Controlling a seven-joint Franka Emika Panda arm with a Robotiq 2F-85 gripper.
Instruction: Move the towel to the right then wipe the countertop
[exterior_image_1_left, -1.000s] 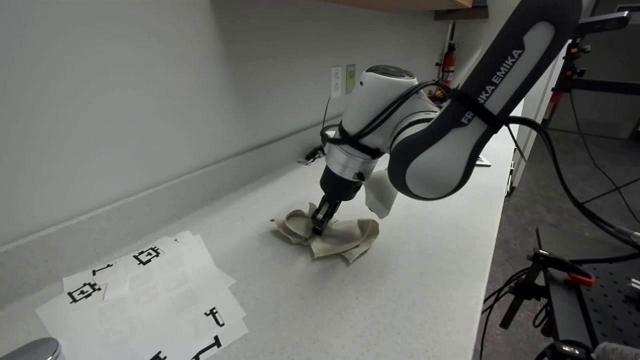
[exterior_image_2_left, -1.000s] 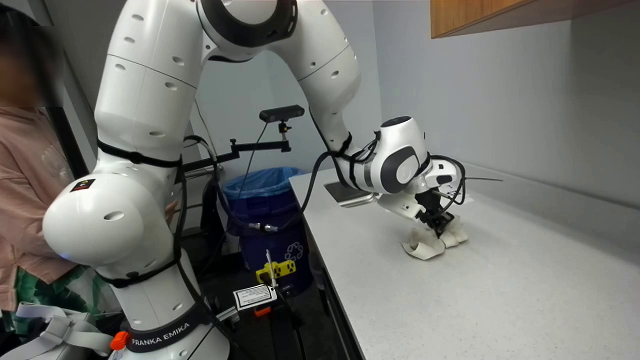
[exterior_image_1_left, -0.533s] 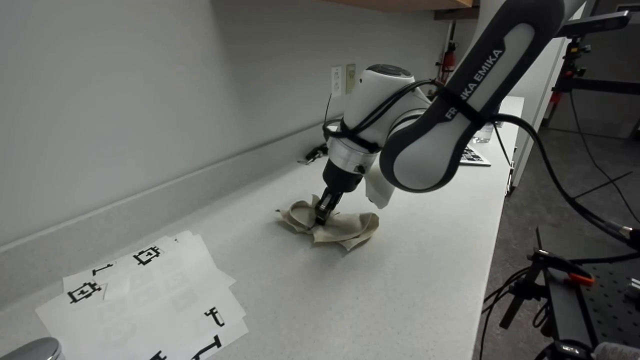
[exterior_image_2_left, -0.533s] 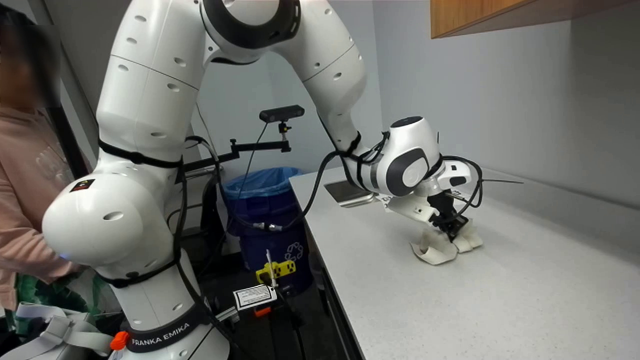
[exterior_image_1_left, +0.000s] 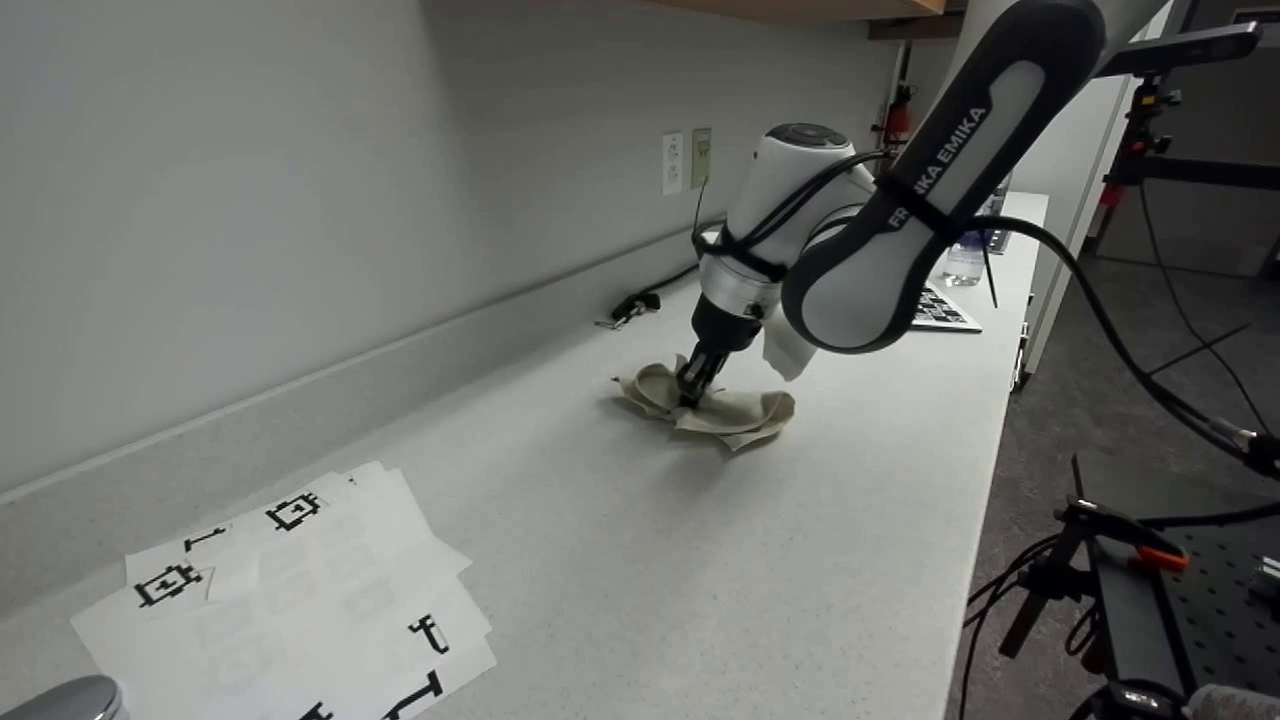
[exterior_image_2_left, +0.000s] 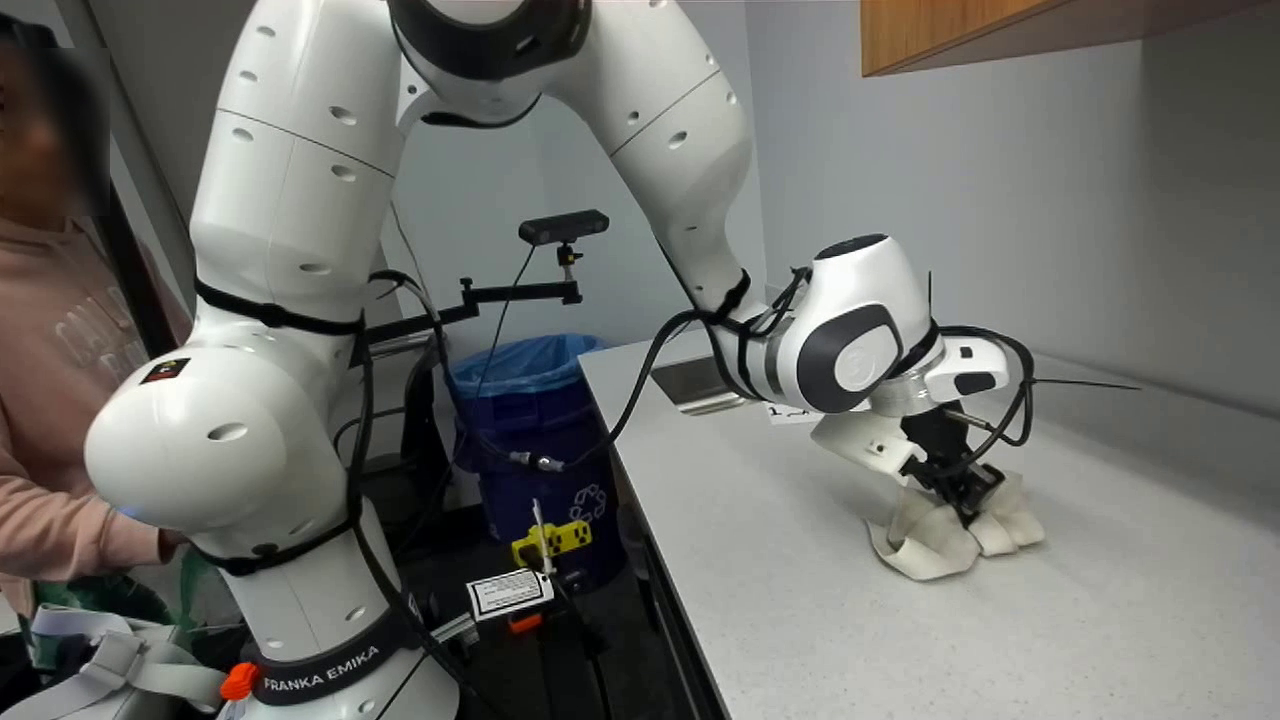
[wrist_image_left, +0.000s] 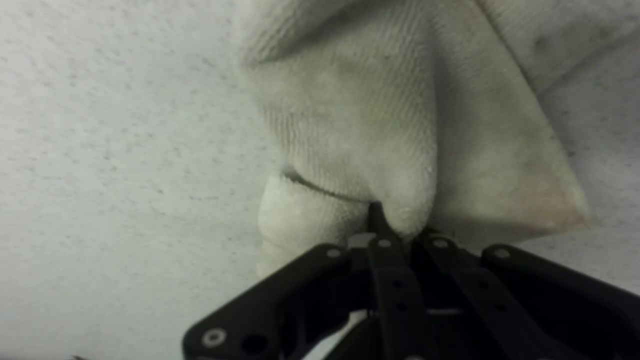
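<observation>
A crumpled beige towel (exterior_image_1_left: 745, 412) rests on the white speckled countertop (exterior_image_1_left: 620, 560). It also shows in an exterior view (exterior_image_2_left: 922, 545) and fills the upper middle of the wrist view (wrist_image_left: 345, 115). My gripper (exterior_image_1_left: 690, 396) points down, tilted, at the towel's middle. In an exterior view the gripper (exterior_image_2_left: 968, 512) sits between two bunched lobes of the cloth. In the wrist view the gripper's fingers (wrist_image_left: 404, 230) are close together with a fold of towel pinched between them. The very fingertips are hidden in the cloth.
White paper sheets with black marks (exterior_image_1_left: 300, 590) lie at the counter's near left. A black cable with keys (exterior_image_1_left: 632, 308) lies by the wall. A patterned board (exterior_image_1_left: 942, 312) and a water bottle (exterior_image_1_left: 963, 262) stand farther back. A cabinet (exterior_image_2_left: 960, 35) overhangs the counter.
My gripper and the towel have slid together along the counter, away from the paper sheets toward the keys and patterned board. The towel stays in the grip throughout.
</observation>
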